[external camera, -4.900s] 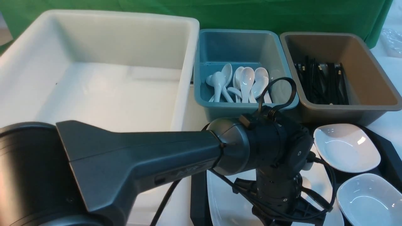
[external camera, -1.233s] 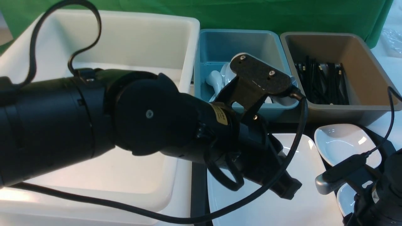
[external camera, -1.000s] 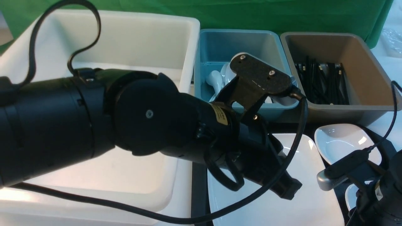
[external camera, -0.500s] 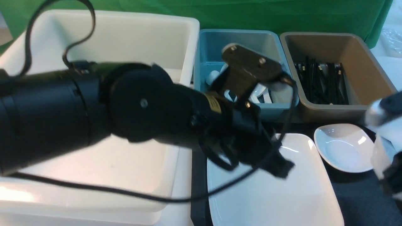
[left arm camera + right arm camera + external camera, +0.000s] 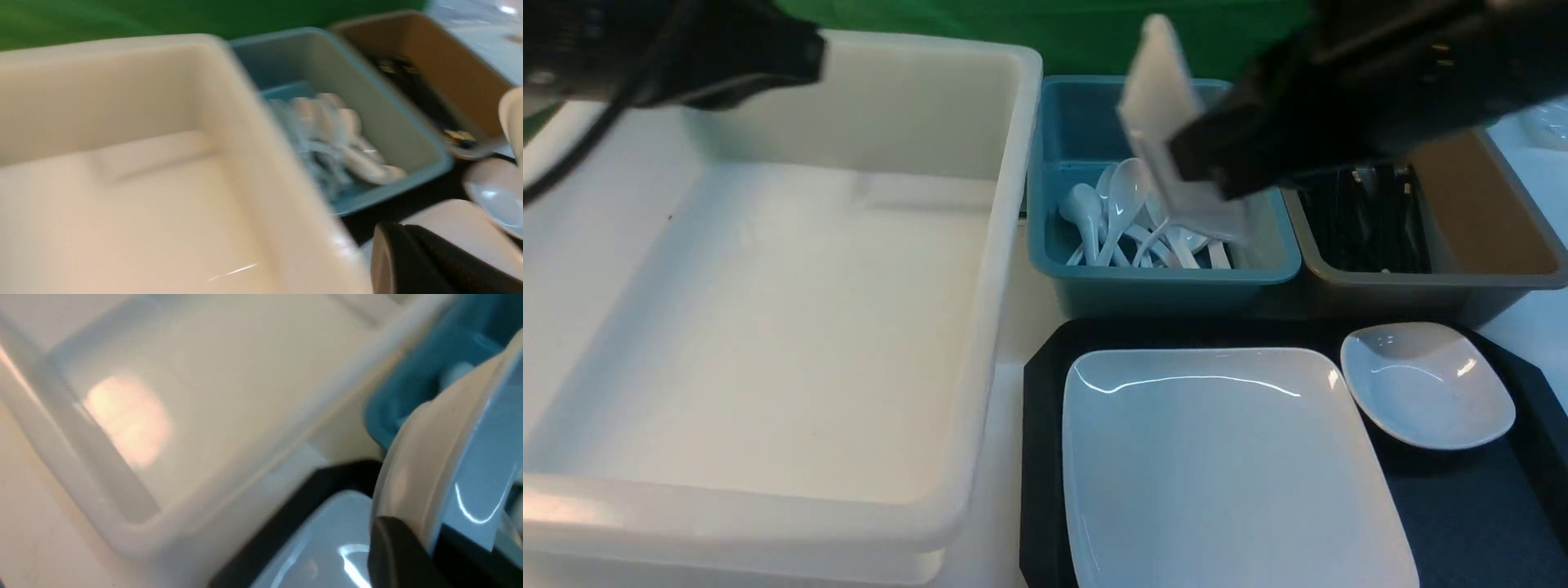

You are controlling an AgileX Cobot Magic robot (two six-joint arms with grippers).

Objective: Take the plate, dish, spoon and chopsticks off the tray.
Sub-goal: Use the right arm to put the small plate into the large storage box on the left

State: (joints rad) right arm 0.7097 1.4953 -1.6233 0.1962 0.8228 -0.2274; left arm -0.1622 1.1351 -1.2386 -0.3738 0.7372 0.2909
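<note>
The large white plate (image 5: 1225,465) lies on the black tray (image 5: 1041,425), with one small white dish (image 5: 1425,384) beside it at the tray's far right. My right gripper (image 5: 1205,175) is shut on the rim of a second small dish (image 5: 1160,98), held on edge in the air above the blue bin; in the right wrist view both fingers (image 5: 392,551) pinch that dish (image 5: 429,457). My left gripper (image 5: 392,245) is shut and empty, raised near the tub's corner, with the tub below it. Several white spoons (image 5: 1119,212) and black chopsticks (image 5: 1372,220) lie in bins.
A deep white tub (image 5: 768,327) fills the left side. Behind the tray stand a blue bin (image 5: 1160,273) and a brown bin (image 5: 1486,220). My left arm (image 5: 727,57) crosses the top left corner. A green cloth hangs at the back.
My left arm has pulled up and away to the left, uncovering the plate. My right gripper has shut on a small dish from the tray's near right and carried it up over the blue bin.
</note>
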